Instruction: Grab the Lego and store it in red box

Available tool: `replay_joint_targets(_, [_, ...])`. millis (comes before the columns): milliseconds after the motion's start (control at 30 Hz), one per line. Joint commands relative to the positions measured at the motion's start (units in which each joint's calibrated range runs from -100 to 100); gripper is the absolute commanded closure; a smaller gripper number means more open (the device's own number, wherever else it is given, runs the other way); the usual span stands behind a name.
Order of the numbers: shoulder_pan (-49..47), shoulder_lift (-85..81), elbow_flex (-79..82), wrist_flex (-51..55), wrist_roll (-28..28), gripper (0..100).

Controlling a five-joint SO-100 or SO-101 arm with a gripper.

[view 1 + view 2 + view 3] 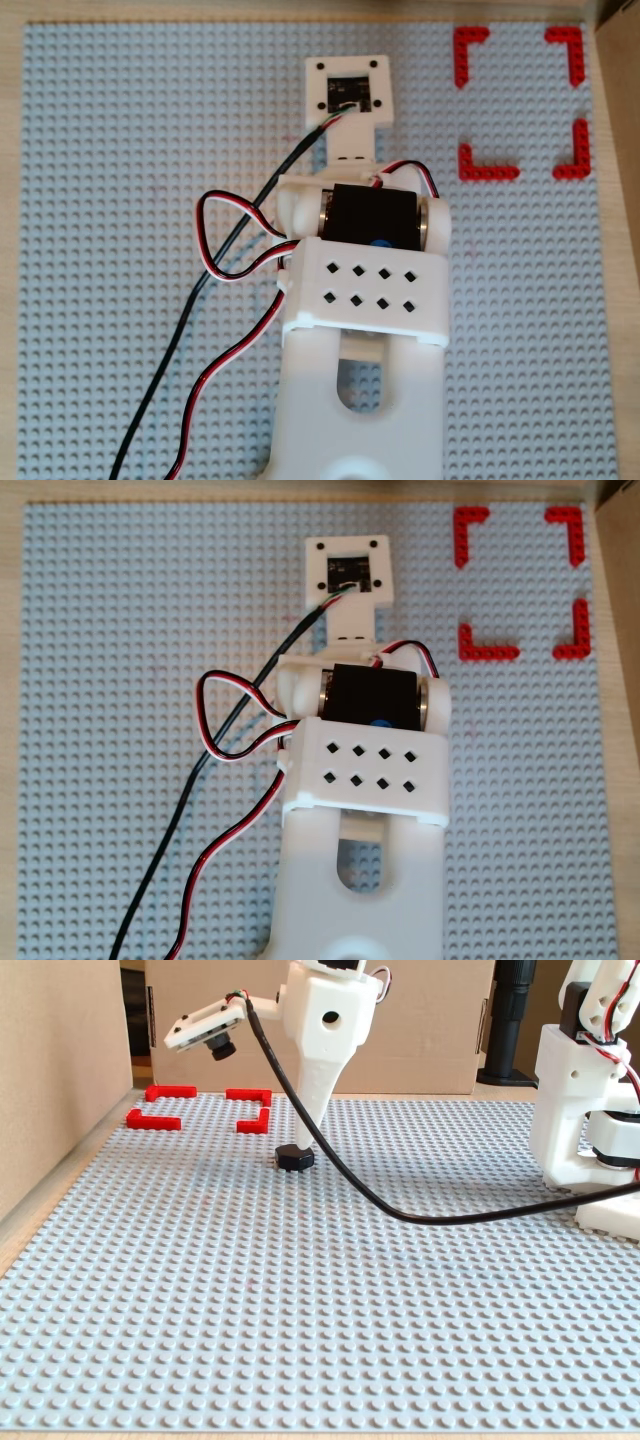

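In the fixed view the Lego [294,1159], a small glossy black hexagonal piece, sits on the grey baseplate [300,1310]. My white gripper [300,1146] points straight down with its tip touching the top of the piece. This side-on view does not show how the jaws stand. The red box [152,1120], four red corner pieces, lies behind and to the left of the piece. In both overhead views the red box [487,172] [487,652] is at the top right. The arm [365,290] hides the Lego and the fingertips there.
A black cable [400,1215] hangs from the wrist camera [205,1028] and sags across the plate. The arm's base [590,1110] stands at the right. A cardboard wall [50,1080] lines the left edge and a cardboard box [430,1020] the back.
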Motion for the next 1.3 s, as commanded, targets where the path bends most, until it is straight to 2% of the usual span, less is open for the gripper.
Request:
replay_joint_targets(0, [0.58, 0.99, -0.61, -1.29, 0.02, 79])
replay_joint_targets(933, [0.65, 3.45, -0.07, -4.8, 0.34, 79])
replay_joint_targets(1267, [4.0, 9.97, -3.34, -4.28, 0.39, 79])
